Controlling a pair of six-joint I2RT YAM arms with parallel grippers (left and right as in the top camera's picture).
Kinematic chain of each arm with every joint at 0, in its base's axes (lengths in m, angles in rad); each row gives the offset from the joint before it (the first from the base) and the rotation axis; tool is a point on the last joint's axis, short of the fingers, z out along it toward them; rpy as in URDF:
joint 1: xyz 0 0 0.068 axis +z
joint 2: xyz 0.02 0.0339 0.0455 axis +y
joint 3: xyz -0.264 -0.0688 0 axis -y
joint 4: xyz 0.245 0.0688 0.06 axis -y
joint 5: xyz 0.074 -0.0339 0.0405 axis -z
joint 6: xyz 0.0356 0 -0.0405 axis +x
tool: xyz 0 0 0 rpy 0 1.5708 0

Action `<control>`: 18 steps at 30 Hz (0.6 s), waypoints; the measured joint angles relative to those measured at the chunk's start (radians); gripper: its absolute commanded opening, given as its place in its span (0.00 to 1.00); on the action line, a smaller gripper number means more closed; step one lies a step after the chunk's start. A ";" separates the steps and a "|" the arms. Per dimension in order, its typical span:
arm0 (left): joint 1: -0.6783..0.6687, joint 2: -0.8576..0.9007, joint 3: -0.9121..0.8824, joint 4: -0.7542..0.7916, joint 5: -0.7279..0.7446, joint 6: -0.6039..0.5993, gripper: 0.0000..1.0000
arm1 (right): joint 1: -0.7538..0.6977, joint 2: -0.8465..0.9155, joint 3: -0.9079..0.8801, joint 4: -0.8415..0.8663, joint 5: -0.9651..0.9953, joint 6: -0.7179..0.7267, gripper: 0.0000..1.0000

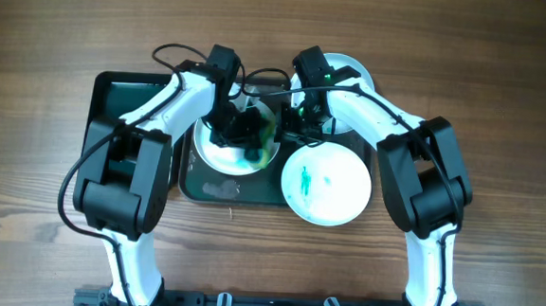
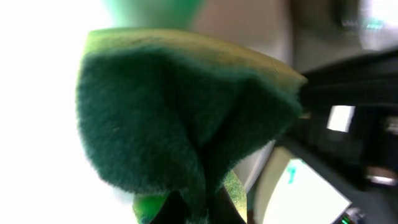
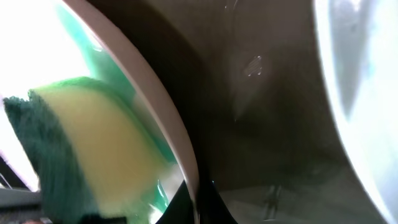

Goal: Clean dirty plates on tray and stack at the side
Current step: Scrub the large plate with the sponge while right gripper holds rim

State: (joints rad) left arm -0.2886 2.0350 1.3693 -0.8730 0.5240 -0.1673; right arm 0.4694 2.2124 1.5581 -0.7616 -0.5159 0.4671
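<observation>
A white plate point(image 1: 218, 150) with green smears lies at the left of the dark tray point(image 1: 209, 184). My left gripper point(image 1: 248, 131) is shut on a green-yellow sponge point(image 1: 260, 138) and presses it on this plate. The sponge fills the left wrist view point(image 2: 186, 112), with the fingertips point(image 2: 199, 213) at the bottom. My right gripper point(image 1: 294, 126) is shut on the plate's right rim point(image 3: 168, 124), with its fingertips point(image 3: 199, 200) on either side of it. A second plate point(image 1: 326, 182) with teal smears lies at the tray's front right. A third plate point(image 1: 352, 71) is half hidden behind the right arm.
A smaller black tray point(image 1: 114, 105) stands at the left, partly under the left arm. Both arms cross over the dark tray's back half. Wooden table point(image 1: 503, 110) lies all around.
</observation>
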 measured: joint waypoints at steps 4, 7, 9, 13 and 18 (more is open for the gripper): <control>-0.001 0.000 -0.002 0.083 0.023 0.017 0.04 | 0.000 0.000 0.000 0.000 0.000 0.000 0.04; -0.002 0.000 -0.002 0.108 -0.049 -0.009 0.04 | 0.000 0.000 0.000 0.000 0.000 0.003 0.04; -0.002 0.000 -0.002 0.112 -0.153 -0.058 0.04 | 0.000 0.000 0.000 0.002 0.000 0.003 0.04; -0.019 -0.002 0.001 0.112 -0.366 -0.182 0.04 | 0.006 0.000 0.000 0.019 0.000 0.003 0.04; -0.032 -0.011 0.008 0.092 -0.626 -0.314 0.04 | 0.008 0.000 0.000 0.021 0.000 0.004 0.04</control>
State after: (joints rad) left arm -0.3206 2.0243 1.3769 -0.7811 -0.1017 -0.4816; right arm 0.4770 2.2127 1.5581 -0.7406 -0.5163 0.4709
